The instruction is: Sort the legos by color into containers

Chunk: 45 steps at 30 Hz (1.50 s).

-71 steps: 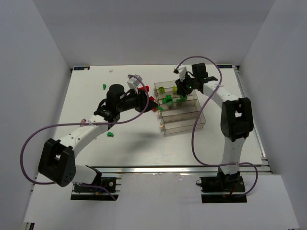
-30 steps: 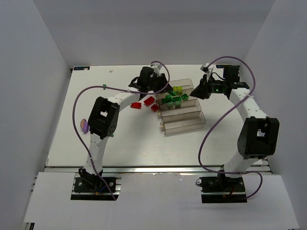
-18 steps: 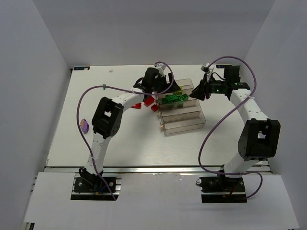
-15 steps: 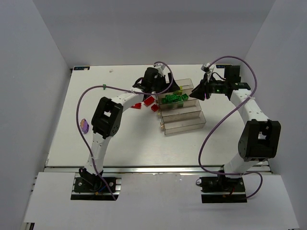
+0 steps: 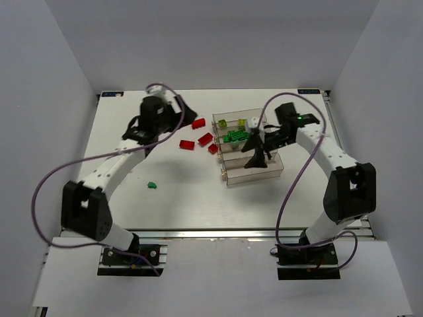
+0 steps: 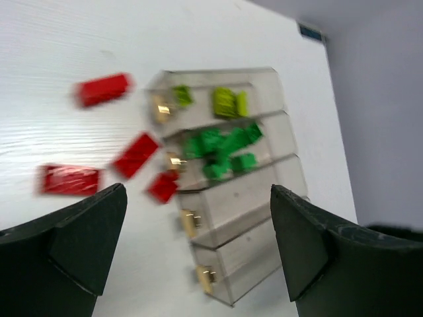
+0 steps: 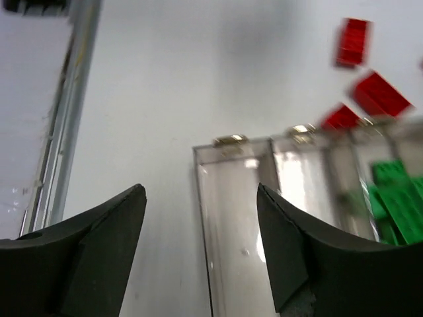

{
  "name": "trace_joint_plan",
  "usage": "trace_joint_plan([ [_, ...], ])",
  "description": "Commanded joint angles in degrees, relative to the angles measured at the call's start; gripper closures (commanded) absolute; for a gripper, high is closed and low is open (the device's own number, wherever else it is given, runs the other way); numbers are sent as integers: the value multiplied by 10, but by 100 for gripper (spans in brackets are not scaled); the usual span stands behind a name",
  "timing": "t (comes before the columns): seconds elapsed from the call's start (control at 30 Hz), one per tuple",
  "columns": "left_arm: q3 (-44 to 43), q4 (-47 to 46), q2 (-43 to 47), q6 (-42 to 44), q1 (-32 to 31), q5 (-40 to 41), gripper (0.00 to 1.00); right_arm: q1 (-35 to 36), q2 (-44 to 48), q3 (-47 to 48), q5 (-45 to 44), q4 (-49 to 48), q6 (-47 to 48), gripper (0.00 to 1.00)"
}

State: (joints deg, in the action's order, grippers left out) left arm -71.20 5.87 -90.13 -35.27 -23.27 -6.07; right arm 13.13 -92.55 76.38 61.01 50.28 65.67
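Note:
Four clear containers [image 5: 250,173] stand in a slanted row right of centre. The far one holds yellow-green legos [image 5: 225,123], the second green legos [image 5: 234,137]; the two near ones [image 7: 231,218] look empty. Several red legos [image 5: 187,144] lie on the table just left of the row, and a single green lego [image 5: 151,185] lies further toward the front left. My left gripper [image 5: 186,112] hovers open over the back of the table, left of the red legos [image 6: 135,155]. Above the near containers my right gripper [image 5: 256,158] hangs open, holding nothing.
White walls enclose the table on three sides. A metal rail [image 7: 73,112] runs along the table's near edge. Both arms' purple cables [image 5: 46,191] loop over the table's sides.
The left arm pulled back from the containers toward the back left and its jaws opened. The right arm swung from the containers' right end to above the near ones, its jaws widening.

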Motion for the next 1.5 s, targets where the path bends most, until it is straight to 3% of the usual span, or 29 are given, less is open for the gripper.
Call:
trace_joint_plan([
  [0.0, 69, 69, 96, -15, 57, 74, 2, 95, -21, 25, -41, 76, 99, 28],
  [0.07, 89, 105, 149, -9, 77, 106, 2, 140, -18, 11, -100, 6, -1, 30],
  [0.1, 90, 147, 164, -9, 81, 146, 2, 187, -14, -14, -127, -94, -45, 32],
  [0.17, 84, 204, 198, -8, 90, 192, 2, 237, -16, -40, -214, -188, -141, 32],
  [0.2, 78, 223, 207, -2, 93, 204, 2, 283, -25, -34, -234, -218, -152, 32],
  [0.3, 54, 275, 242, 8, 96, 238, 2, 356, -89, 7, -285, -265, -254, 30],
  [0.37, 41, 292, 262, 7, 96, 261, 2, 388, -138, 59, -313, -293, -295, 14],
  [0.4, 39, 306, 282, 6, 96, 267, 2, 418, -155, 68, -337, -321, -329, 12],
  [0.5, 34, 330, 328, 4, 96, 293, 2, 448, -213, 110, -360, -388, -398, 11],
  [0.63, 37, 364, 383, 0, 96, 320, 2, 472, -309, 191, -456, -443, -501, 11],
  [0.97, 76, 418, 487, -15, 96, 351, 2, 498, -408, 282, -490, -466, -573, 16],
  [1.33, 70, 433, 490, 10, 96, 365, 2, 512, -478, 362, -533, -475, -578, 25],
  [1.47, 71, 426, 488, 11, 96, 361, 2, 513, -479, 351, -529, -471, -566, 35],
])
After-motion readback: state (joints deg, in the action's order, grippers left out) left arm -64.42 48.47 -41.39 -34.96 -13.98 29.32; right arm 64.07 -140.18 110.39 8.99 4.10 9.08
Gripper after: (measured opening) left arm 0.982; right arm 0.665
